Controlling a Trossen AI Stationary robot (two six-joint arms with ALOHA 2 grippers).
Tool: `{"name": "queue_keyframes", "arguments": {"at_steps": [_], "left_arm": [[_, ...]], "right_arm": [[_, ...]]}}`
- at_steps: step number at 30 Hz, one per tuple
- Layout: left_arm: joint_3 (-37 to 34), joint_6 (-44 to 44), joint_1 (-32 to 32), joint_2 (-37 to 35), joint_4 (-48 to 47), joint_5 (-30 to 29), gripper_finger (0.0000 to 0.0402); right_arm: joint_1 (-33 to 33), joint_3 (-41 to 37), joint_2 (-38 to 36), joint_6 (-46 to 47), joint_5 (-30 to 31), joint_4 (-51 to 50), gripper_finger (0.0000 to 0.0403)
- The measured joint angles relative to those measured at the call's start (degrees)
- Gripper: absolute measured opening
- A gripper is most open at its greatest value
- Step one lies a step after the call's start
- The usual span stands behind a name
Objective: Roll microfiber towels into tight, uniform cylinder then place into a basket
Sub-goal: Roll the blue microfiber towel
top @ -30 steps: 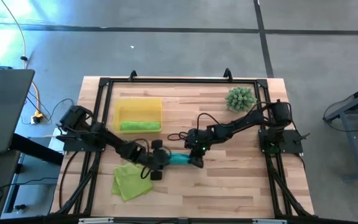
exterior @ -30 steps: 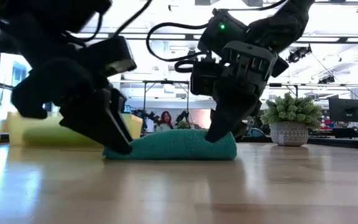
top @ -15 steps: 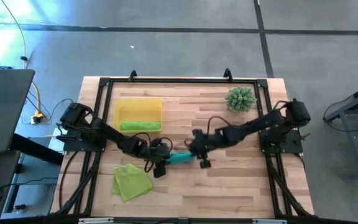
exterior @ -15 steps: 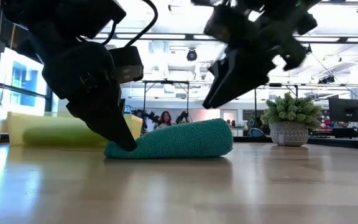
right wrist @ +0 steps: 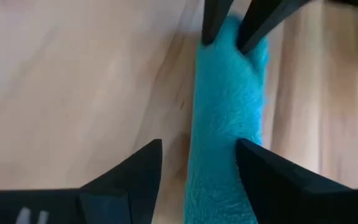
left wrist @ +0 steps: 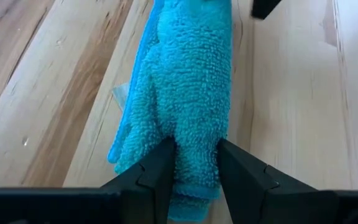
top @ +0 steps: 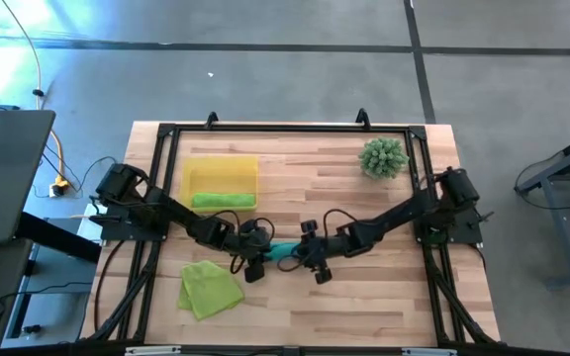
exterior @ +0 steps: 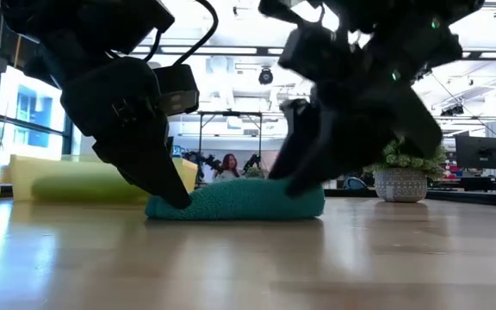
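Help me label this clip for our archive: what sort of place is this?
Probably a robotics lab or open workshop: a framed wooden table stands on a bare concrete floor, and the low view shows ceiling strip lights, monitors and more equipment beyond the potted plant.

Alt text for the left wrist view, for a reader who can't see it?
The left gripper pinches one end of a rolled teal towel lying on the wooden table. A dark fingertip of the other arm shows at the roll's far end.

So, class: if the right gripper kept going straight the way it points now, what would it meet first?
The teal towel, just below the right gripper's open fingers; beyond it, the left gripper pinching the far end.
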Motion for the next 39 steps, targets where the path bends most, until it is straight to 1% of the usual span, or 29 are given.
{"name": "queue_keyframes", "arguments": {"at_steps": [4,7,11,15,19,23,26,30,32,39], "left_arm": [[0.0,-0.1,0.0,0.0,0.02,0.0,0.0113],[-0.02,-0.06,0.0,-0.12,0.22,0.02,0.0113],[-0.2,0.8,-0.03,-2.1,0.32,-0.55,0.0113],[-0.44,5.71,-0.23,-5.57,-0.84,-0.5,0.0113],[-0.32,11.98,-1.61,-8.11,0.42,-0.71,0.0113],[-0.28,17.03,-3.36,-8.39,5.0,-1.4,0.0113],[-0.17,21.43,-4.31,-6.94,8.7,-4.38,0.0118],[-0.12,26.18,-4.68,-4.89,12.94,-11.91,0.0128],[-0.15,28.05,-4.62,-3.88,13.4,-14.34,0.0133],[-0.09,28.67,-3.48,-1.24,14.25,-14.73,0.0152]], "right_arm": [[-0.25,0.14,2.35,1.22,1.09,-0.03,0.0202],[-0.51,0.26,3.64,5.36,1.1,-0.3,0.0196],[-0.55,0.39,4.6,9.97,1.15,-0.54,0.0181],[-0.59,0.39,4.88,13.76,1.13,-1.16,0.0162],[-0.64,0.37,4.94,19.39,1.09,-1.36,0.0147],[-1.42,0.31,4.97,25.28,-0.08,-1.38,0.0142],[-2.15,0.24,4.97,29.07,-1.67,-1.21,0.0141],[-3.02,0.16,4.99,31.51,-3.32,-0.85,0.0141],[-3.08,0.12,5.01,31.56,-3.57,-0.59,0.0141],[-3.08,0.0,5.06,31.67,-3.67,1.11,0.0141]]}}
